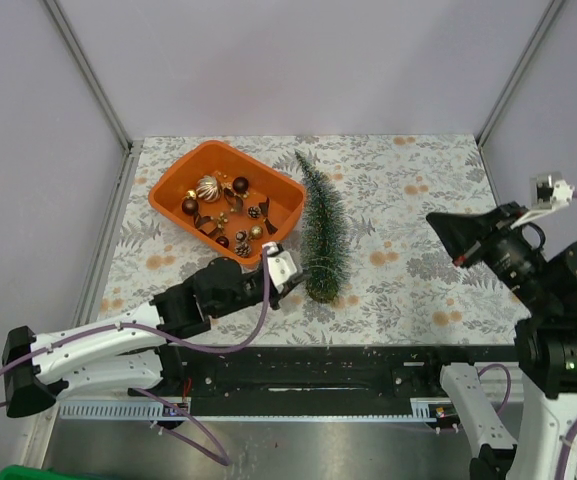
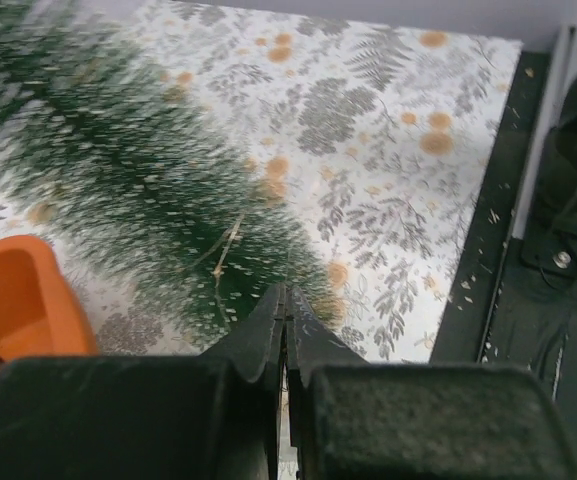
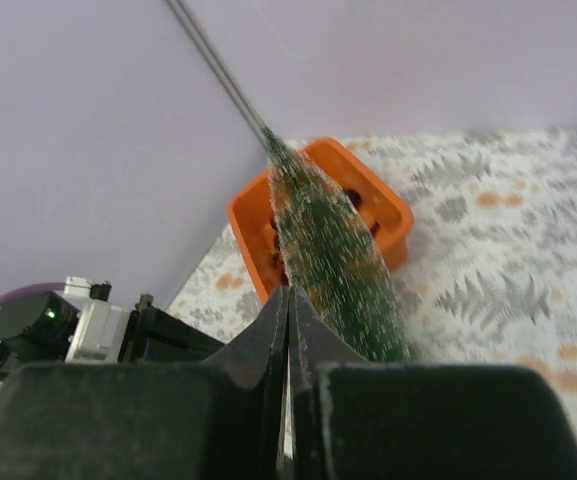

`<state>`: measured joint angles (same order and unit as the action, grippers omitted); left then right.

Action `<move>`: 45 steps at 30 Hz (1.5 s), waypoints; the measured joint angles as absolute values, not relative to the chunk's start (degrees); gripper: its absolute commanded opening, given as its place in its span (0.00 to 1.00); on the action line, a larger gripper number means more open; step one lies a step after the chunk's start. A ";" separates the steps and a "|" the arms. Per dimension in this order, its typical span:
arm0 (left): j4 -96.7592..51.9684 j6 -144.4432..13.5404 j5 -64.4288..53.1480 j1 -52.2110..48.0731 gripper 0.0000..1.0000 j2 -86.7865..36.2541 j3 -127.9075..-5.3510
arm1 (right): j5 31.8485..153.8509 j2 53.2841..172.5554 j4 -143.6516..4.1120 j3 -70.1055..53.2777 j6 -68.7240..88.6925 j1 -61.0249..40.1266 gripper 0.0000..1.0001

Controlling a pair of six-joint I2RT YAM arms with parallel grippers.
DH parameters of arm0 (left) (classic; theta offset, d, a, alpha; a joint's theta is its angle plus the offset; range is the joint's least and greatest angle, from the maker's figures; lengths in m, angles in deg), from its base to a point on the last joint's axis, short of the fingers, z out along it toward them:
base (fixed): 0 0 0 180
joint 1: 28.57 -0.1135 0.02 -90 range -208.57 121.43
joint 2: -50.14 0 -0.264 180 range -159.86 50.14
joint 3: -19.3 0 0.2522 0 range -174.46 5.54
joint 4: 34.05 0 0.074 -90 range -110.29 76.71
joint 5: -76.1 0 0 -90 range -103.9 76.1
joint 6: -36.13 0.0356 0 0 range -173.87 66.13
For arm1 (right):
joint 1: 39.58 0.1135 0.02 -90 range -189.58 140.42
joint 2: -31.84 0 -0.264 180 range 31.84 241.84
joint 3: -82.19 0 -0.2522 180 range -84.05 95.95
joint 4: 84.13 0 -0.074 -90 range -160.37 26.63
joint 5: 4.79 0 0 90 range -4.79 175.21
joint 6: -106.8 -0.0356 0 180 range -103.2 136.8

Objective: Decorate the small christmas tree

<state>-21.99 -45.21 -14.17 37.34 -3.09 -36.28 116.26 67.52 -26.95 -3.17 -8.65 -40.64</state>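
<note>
The small christmas tree [image 1: 320,230] stands upright on the floral table cover. It also shows in the left wrist view [image 2: 118,170] and the right wrist view [image 3: 338,250]. The orange tray [image 1: 173,185] stands left of it and holds several ornaments, among them a gold-and-white ball [image 1: 208,188]. My left gripper [image 1: 296,288] is shut and empty, its tips [image 2: 286,295] close beside the tree. My right gripper [image 1: 446,238] is shut and empty [image 3: 290,300], raised to the right of the tree.
The tray's corner [image 2: 18,300] sits just beyond my left gripper. Metal frame posts and lilac walls bound the table at the back and sides. A black rail [image 1: 318,375] runs along the front edge. The left arm [image 3: 88,330] shows in the right wrist view.
</note>
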 measured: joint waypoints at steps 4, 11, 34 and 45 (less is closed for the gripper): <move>-23.17 -47.98 -15.16 34.28 0.04 -0.64 -35.19 | 123.38 73.82 -39.14 -3.14 -10.10 -40.64 0.00; -25.77 -50.58 -15.38 32.12 0.05 0.21 -35.15 | 130.05 85.95 -56.10 -1.40 -13.27 -40.35 0.08; -26.18 -63.37 -12.54 26.17 0.06 -0.36 -35.17 | 133.09 47.65 -47.05 -36.24 -15.30 -38.43 0.75; -24.22 -63.48 -12.32 26.02 0.05 -5.48 -39.32 | 122.53 64.39 -46.27 -31.80 -8.39 -37.93 0.77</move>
